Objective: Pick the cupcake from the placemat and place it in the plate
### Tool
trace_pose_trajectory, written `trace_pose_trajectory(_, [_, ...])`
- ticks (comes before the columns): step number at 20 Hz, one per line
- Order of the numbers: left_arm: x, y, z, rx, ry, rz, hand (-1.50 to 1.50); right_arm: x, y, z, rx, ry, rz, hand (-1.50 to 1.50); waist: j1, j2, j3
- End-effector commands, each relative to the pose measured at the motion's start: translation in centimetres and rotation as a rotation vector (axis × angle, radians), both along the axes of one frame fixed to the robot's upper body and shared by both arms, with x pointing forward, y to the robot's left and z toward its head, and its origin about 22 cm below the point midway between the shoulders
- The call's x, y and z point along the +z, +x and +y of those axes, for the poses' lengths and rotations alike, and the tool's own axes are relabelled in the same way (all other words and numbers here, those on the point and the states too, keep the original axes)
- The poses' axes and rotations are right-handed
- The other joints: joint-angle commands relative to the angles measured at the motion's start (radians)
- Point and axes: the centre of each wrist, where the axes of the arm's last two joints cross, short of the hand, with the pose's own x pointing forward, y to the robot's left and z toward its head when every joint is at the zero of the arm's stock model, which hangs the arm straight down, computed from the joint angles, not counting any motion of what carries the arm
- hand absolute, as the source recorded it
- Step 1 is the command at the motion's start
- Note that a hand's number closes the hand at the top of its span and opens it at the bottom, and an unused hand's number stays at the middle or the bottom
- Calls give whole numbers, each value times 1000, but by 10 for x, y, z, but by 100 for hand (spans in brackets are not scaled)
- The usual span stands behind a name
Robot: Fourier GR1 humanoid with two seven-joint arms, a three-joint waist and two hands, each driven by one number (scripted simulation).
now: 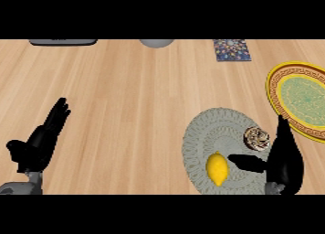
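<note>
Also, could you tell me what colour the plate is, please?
The plate has a yellow rim with a dark patterned band and a green centre; head view.

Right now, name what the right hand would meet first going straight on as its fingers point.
Probably the left rim of the yellow plate: the right hand points straight away, past the cupcake at its left. How high the hand is, I cannot tell.

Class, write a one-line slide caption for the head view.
Open right hand beside the cupcake on the grey placemat, lemon alongside; yellow plate at right; left hand rests open lower-left.
</note>
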Motion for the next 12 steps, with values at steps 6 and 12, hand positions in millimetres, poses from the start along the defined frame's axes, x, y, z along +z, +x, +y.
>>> trace_pose_trajectory(6, [2, -5, 7, -7, -25, 2, 0, 27, 5, -7, -43, -30, 234, -150, 5, 2, 2])
trace_pose_trajectory(12, [-17, -5, -19, 0, -5, 10, 0, 7, 32, -16, -31, 10, 274, -150, 8, 4, 2])
